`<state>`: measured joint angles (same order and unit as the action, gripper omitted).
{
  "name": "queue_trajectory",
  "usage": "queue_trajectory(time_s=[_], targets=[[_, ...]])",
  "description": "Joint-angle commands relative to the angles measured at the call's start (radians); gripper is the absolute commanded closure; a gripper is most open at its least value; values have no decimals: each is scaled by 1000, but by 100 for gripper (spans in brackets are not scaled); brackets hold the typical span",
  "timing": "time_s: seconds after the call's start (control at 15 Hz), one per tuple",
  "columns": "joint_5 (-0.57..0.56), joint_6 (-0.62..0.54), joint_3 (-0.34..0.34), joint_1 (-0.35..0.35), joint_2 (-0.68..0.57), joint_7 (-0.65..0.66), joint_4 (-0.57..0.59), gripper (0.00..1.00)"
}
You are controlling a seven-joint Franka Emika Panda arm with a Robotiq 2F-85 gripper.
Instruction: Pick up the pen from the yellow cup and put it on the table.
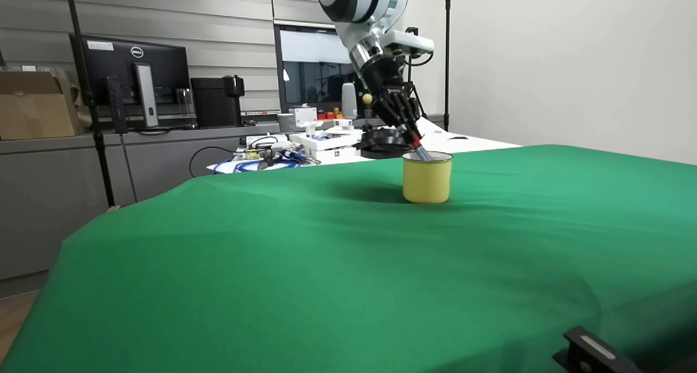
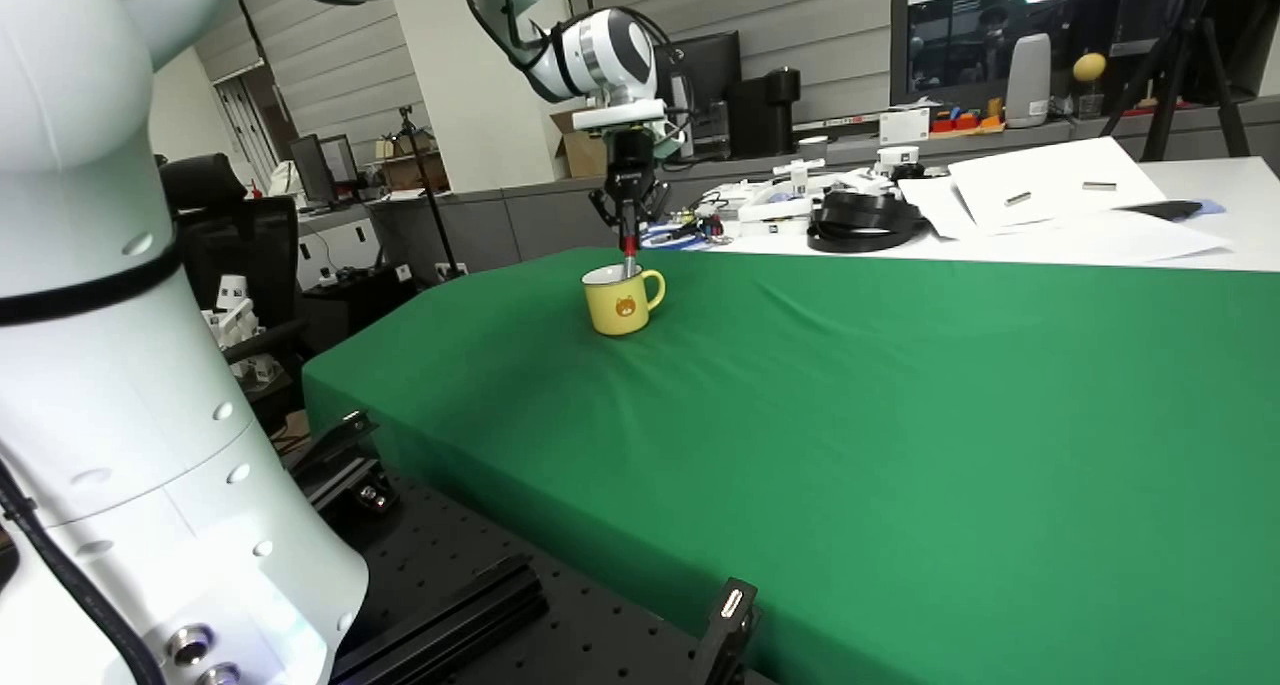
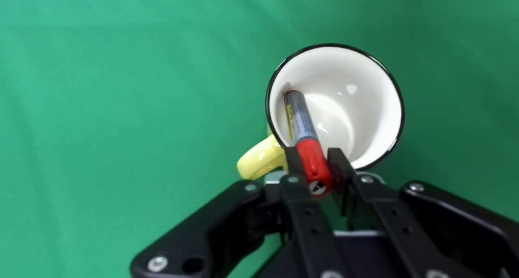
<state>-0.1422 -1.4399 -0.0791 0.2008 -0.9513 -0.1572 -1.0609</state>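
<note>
Red-capped pen (image 3: 306, 136) with a slim grey printed barrel slants down into the small yellow cylindrical cup (image 1: 427, 181), and we see its cap standing above the rim. On either side of that cap the fingers (image 3: 294, 162) of the black two-fingered gripper (image 3: 313, 152) stand close together, and we see the pen held between them. In the wrist view the barrel lies near the left wall of the white interior; we cannot tell whether it touches the bottom. Upright on the green cloth-covered surface (image 1: 337, 269), the cup shows us its curved yellow handle (image 3: 259, 160) and, in an exterior view, a brown bear face (image 2: 625, 307). Beyond, on the far white desk (image 2: 1240, 190), lies a coiled black band (image 2: 862, 215).
</note>
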Motion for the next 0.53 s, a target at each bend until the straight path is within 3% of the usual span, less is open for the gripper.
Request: queue_trajectory(time_s=[0.0,0.47], targets=[[9,77,12,-24,4,10,82,95],[31,174,21,-84,15,26,166,95]])
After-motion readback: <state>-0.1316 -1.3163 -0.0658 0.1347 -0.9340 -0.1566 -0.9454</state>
